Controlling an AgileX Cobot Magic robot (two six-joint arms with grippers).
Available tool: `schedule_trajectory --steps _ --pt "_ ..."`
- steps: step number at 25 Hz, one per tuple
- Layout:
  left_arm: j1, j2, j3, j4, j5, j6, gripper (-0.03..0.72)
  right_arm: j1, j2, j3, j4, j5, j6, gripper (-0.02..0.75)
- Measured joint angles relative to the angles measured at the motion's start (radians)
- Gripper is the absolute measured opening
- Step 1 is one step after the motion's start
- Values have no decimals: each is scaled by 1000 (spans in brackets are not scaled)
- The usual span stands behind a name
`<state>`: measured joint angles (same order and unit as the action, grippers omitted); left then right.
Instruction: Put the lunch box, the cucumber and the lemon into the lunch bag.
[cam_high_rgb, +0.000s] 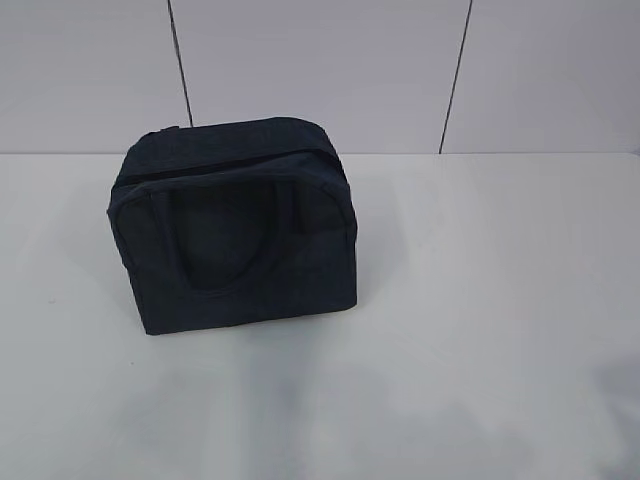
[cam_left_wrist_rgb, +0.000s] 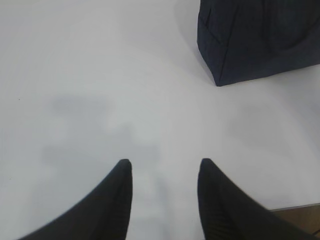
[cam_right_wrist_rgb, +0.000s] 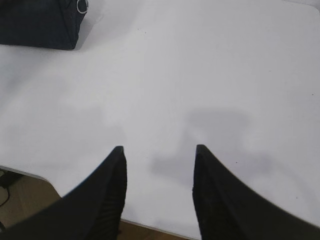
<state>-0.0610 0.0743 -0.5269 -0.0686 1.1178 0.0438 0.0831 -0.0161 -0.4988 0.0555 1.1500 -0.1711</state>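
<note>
A: How did the jaws of each arm stand?

B: The jaws of the left gripper (cam_left_wrist_rgb: 165, 167) stood parted with nothing between them; only bare white counter (cam_left_wrist_rgb: 100, 75) showed in the gap. The jaws of the right gripper (cam_right_wrist_rgb: 159, 152) were likewise spread and empty, hanging over the counter's near edge, with a strip of floor visible below that edge.

A: Where was the lunch bag relative to the jaws?

B: In the left wrist view, the lunch bag (cam_left_wrist_rgb: 260, 37) lay ahead of the left jaws and off to their right, well apart from both tips, with one lower corner pointing toward them. In the right wrist view, it lay ahead and far to the left of the right jaws, at the top corner of the frame. A metal ring pull (cam_right_wrist_rgb: 82, 6) hung at the bag's end nearest those jaws.

A: How did the bag sit on the counter?

B: In the exterior view it stood upright on the counter, left of centre. Its zipper (cam_high_rgb: 225, 165) ran closed along the top edge, and a loop handle (cam_high_rgb: 225, 240) lay flat against the facing side. A pale panelled wall (cam_high_rgb: 400, 70) rose behind it.

A: Were the other task items visible?

B: None appeared in any view; neither arm showed in the exterior view.
</note>
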Motion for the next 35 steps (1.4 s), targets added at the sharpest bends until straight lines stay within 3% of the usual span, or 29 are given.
schedule_trajectory --steps 35 --pt "0 0 0 0 0 0 300 0 0 0 0 0 5 337"
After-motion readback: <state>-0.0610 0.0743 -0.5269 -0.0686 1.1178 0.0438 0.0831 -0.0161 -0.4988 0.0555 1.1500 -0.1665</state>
